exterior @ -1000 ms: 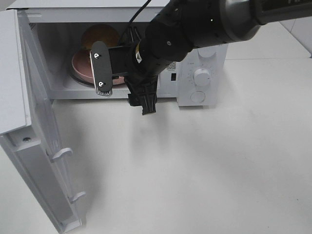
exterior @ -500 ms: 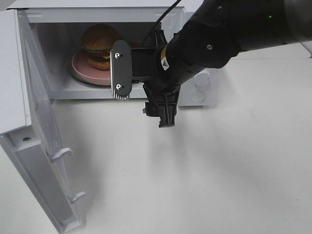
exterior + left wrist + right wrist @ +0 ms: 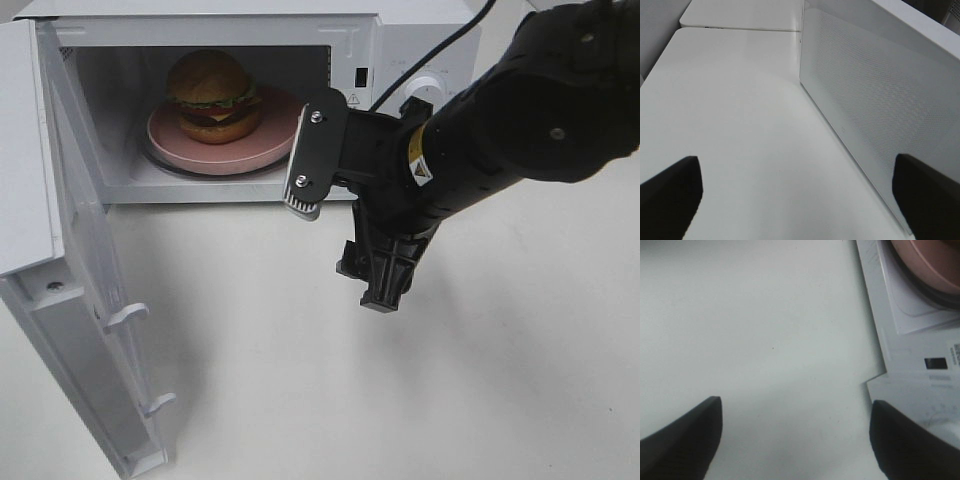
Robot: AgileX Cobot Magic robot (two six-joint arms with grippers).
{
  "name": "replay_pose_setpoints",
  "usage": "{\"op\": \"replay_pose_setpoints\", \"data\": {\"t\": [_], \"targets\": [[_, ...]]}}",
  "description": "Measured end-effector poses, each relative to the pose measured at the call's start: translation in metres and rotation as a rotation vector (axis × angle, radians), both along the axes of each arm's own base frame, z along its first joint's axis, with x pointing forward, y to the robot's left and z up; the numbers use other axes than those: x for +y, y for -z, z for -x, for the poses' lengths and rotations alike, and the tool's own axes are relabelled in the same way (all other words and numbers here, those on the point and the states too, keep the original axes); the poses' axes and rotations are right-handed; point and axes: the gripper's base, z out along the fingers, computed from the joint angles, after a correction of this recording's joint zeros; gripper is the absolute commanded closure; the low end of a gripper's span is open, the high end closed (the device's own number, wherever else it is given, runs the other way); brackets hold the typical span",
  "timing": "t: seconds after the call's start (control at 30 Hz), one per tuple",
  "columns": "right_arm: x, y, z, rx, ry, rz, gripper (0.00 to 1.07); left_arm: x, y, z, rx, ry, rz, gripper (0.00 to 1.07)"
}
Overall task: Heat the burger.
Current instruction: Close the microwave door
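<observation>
The burger point(image 3: 210, 95) sits on the plate point(image 3: 265, 145) inside the open microwave point(image 3: 385, 40), far left. My right jaws are spread over the counter point(image 3: 300, 380), empty. My left jaws are spread too.

The right gripper point(image 3: 340, 252) has backed out from the mouth of the microwave point(image 3: 200, 30) and now hangs over the worktop point(image 3: 300, 380), lower and further right in the high view. The burger point(image 3: 212, 95) on its pink plate point(image 3: 275, 145), a second ago mostly hidden behind the arm, now shows whole inside. The arm now covers most of the control panel.
</observation>
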Motion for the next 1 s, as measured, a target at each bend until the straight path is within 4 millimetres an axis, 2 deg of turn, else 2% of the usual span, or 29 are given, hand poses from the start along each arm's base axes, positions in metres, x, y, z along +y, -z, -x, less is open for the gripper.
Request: {"op": "replay_pose_setpoints", "data": {"t": [0.13,0.2,0.3,0.37,0.5,0.57,0.83,1.0], "targets": [[-0.007,-0.004,0.007,0.032,0.083,-0.037,0.31,0.000,0.000,0.000,0.000,0.000,0.000,0.09],[-0.016,-0.011,0.016,0.089,0.221,-0.089,0.31,0.000,0.000,0.000,0.000,0.000,0.000,0.09],[-0.018,-0.014,0.018,0.101,0.256,-0.099,0.31,0.000,0.000,0.000,0.000,0.000,0.000,0.09],[-0.028,-0.023,0.025,0.134,0.357,-0.107,0.31,0.000,0.000,0.000,0.000,0.000,0.000,0.09],[-0.037,-0.031,0.033,0.164,0.449,-0.105,0.31,0.000,0.000,0.000,0.000,0.000,0.000,0.09],[-0.052,-0.041,0.045,0.206,0.555,-0.055,0.31,0.000,0.000,0.000,0.000,0.000,0.000,0.09],[-0.073,-0.061,0.065,0.242,0.645,-0.006,0.31,0.000,0.000,0.000,0.000,0.000,0.000,0.09],[-0.084,-0.079,0.081,0.251,0.662,-0.068,0.31,0.000,0.000,0.000,0.000,0.000,0.000,0.09]]}}
